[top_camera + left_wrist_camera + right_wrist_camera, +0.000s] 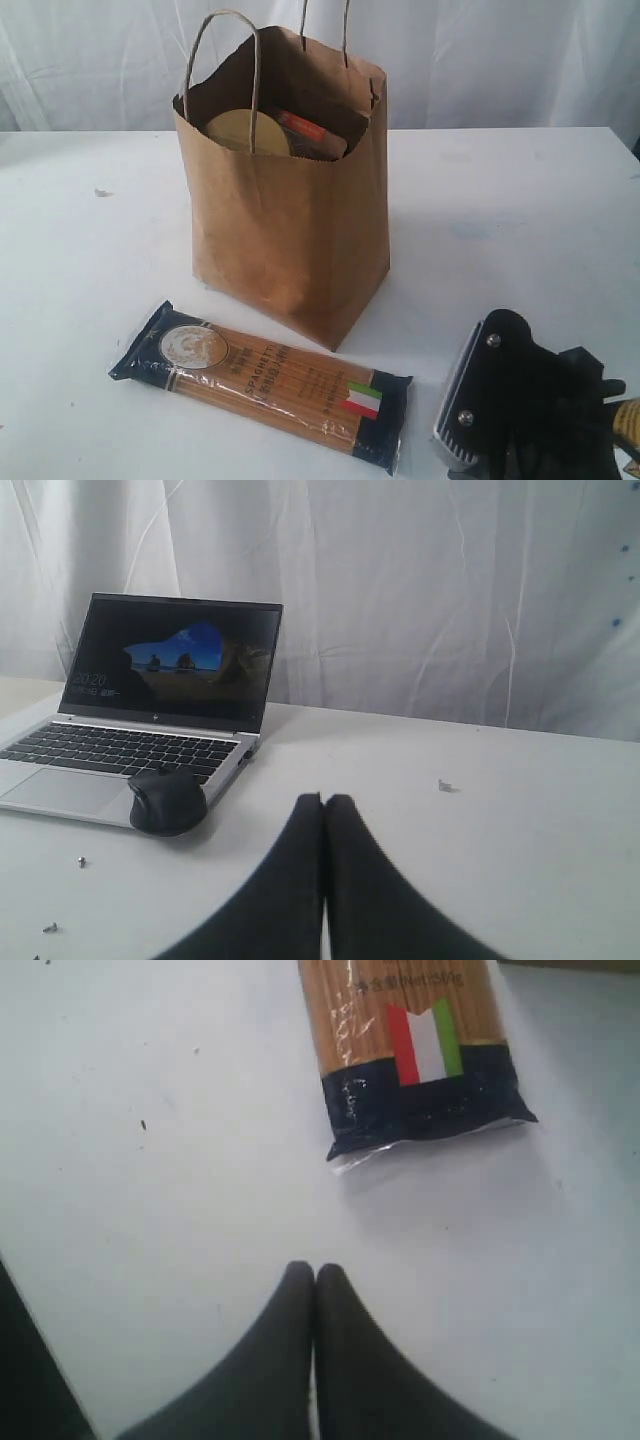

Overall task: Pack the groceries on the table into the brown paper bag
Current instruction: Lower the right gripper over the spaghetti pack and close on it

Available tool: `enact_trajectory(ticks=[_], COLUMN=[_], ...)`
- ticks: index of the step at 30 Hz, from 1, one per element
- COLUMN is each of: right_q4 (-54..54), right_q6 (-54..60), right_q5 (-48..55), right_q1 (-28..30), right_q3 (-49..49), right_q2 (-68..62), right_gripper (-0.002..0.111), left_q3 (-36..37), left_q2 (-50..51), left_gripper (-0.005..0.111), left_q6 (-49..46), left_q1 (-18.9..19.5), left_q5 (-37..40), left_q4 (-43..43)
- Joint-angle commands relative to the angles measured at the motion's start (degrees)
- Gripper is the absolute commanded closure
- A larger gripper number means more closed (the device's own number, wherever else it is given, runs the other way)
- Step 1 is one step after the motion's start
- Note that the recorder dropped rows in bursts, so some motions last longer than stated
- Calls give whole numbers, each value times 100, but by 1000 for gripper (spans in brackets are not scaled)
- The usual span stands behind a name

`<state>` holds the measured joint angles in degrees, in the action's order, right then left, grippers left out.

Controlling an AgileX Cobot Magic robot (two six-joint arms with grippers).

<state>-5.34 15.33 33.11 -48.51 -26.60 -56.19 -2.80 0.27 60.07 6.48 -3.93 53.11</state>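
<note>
The left end effector and right end effector are both clenched empty, while the spaghetti pack lies flat on the table beside the upright brown paper bag.

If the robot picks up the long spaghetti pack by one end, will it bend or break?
Probably fairly stiff: the spaghetti pack lies straight and flat. Its shiny wrapper looks slippery, and the thin strands could snap if squeezed.
</note>
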Motion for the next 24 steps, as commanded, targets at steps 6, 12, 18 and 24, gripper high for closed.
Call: enact_trajectory(ticks=[6, 12, 18, 24], right_q4=[-290, -275, -228, -291], right_q6=[-659, -278, 548, 877], right_q5=[1628, 2796, 2562, 746], right_q1=[-10, -107, -760, -820], right_q3=[-1200, -2557, -4157, -4359], right_q2=[-738, -2450, -3927, -4290], right_gripper=[108, 108, 108, 95], left_q3=[0, 0, 0, 0], left_q2=[-27, -27, -27, -27], left_gripper=[107, 107, 107, 107], left_q6=[49, 41, 28, 12], left_q1=[-43, -43, -43, -43], left_q5=[-84, -84, -84, -84], left_q4=[1, 1, 1, 1])
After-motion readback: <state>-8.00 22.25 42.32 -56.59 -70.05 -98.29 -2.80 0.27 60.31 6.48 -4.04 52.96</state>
